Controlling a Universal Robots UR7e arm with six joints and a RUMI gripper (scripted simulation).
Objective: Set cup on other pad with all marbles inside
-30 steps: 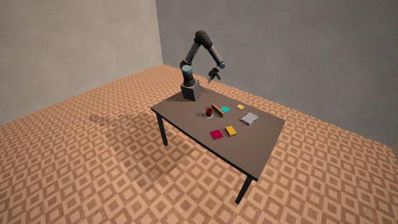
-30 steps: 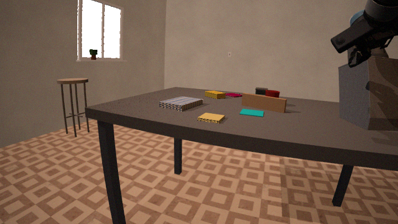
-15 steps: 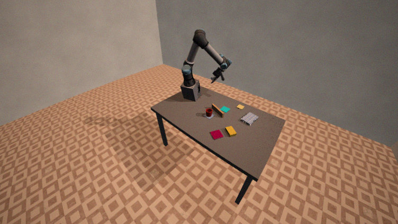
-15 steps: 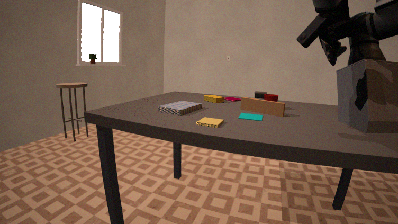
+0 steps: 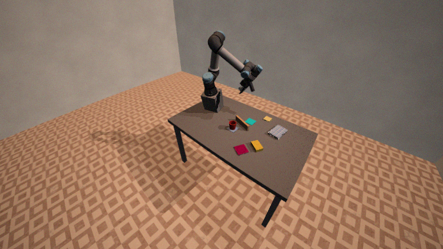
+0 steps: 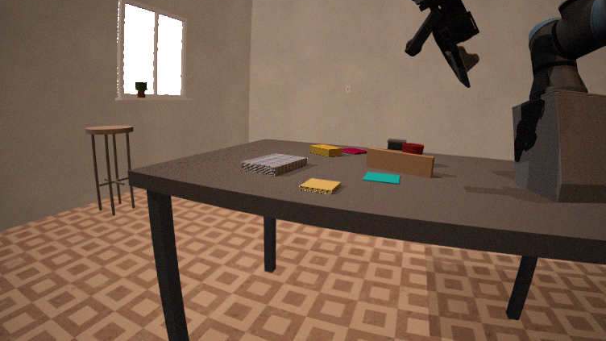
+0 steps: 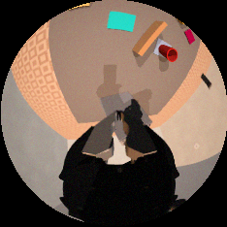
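A red cup stands upright on a light grey pad on the table. A brown rail lies beside it, and a teal pad lies flat on the rail's other side. The rail hides most of the cup in the exterior view, and I cannot see the marbles. My gripper is shut and empty. It hangs high over the table's back part, near the arm's base and well away from the cup.
On the table lie a small yellow pad, a checkered block, a yellow block and a magenta pad. A stool stands by the window.
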